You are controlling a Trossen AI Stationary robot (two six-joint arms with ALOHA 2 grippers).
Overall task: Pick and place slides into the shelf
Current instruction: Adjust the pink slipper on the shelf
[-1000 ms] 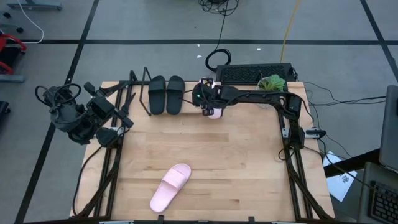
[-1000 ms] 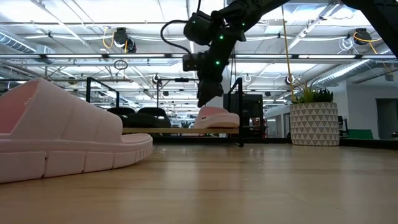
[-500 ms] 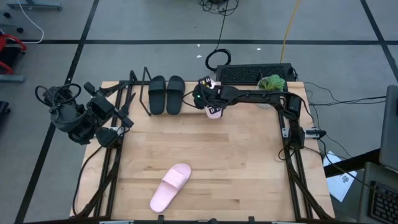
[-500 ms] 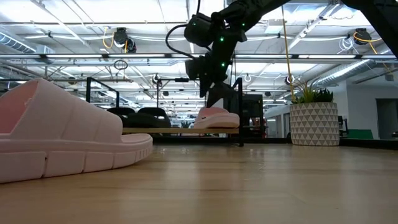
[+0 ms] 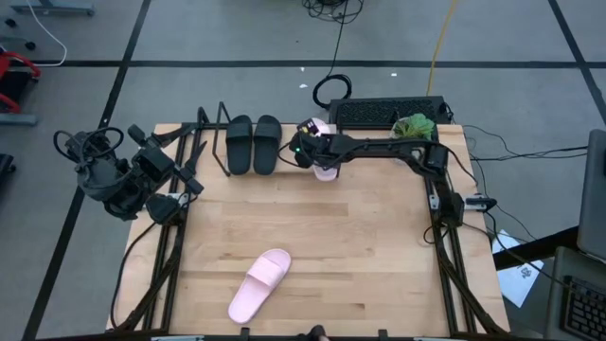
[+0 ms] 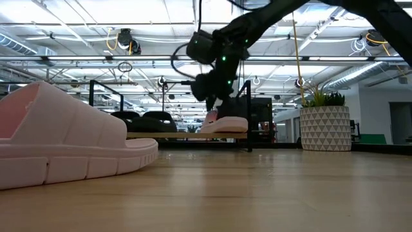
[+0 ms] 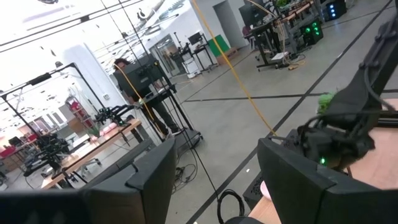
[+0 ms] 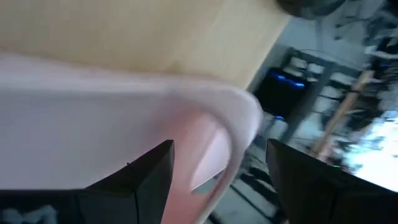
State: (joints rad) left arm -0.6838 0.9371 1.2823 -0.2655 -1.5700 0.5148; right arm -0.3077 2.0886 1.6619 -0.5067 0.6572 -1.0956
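Note:
Two black slides (image 5: pixel 253 144) lie side by side on the shelf (image 5: pixel 210 142) at the table's far edge. To their right a pink slide (image 5: pixel 327 172) rests on the shelf board (image 6: pixel 167 135). My right gripper (image 5: pixel 317 157) is open and hangs low over this pink slide, tilted downward. In the right wrist view its fingers stand on either side of the pink strap (image 8: pixel 217 140). A second pink slide (image 5: pixel 258 284) lies sole down near the table's front edge. My left gripper (image 5: pixel 189 178) waits open and level at the table's left edge. My right gripper comes at the pink slide on the shelf slanting down from the table's right. Its open fingers (image 8: pixel 146 177) are close over the strap, but I cannot tell whether they touch it. The slide lies flat on the shelf board.
A black box (image 5: pixel 388 112) and a green plant in a patterned pot (image 6: pixel 325 127) stand at the far right. Black frame rails (image 5: pixel 445 246) run along both table sides. Bare wood (image 5: pixel 312 227) lies in the table's middle.
My right gripper has rolled about its own axis and sunk toward the pink slide on the shelf, staying open. That slide has kept its place on the board.

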